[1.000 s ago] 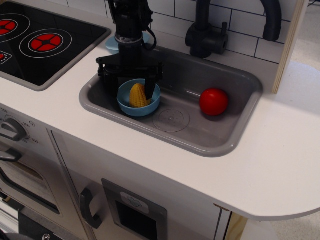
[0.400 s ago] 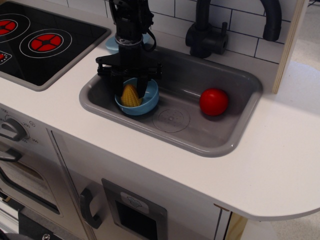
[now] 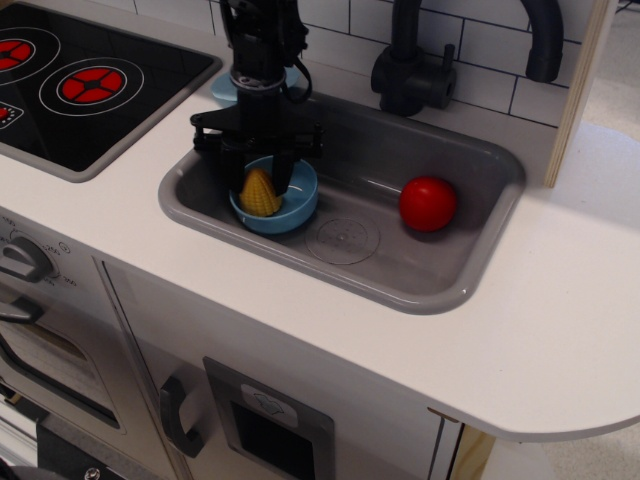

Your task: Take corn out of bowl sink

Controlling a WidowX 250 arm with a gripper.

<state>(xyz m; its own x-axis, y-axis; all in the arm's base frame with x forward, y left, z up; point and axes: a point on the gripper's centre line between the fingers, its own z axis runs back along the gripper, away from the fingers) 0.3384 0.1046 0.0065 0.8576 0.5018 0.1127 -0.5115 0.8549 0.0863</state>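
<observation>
The yellow corn [image 3: 259, 194] stands upright in the light blue bowl [image 3: 302, 203], which sits at the left end of the grey sink [image 3: 400, 272]. My black gripper [image 3: 262, 181] reaches straight down into the bowl. Its two fingers press against the corn's left and right sides, shut on it. The corn still rests in the bowl. The gripper body hides the bowl's back rim.
A red ball [image 3: 428, 203] lies at the right of the sink floor, beside the drain mark [image 3: 342, 240]. A black faucet [image 3: 412, 68] stands behind the sink. A light blue plate [image 3: 222, 88] lies behind the gripper. The stove [image 3: 85, 85] is at the left.
The fingers have closed in on the corn. The corn and bowl have shifted slightly left, and the gripper has moved a little left with them.
</observation>
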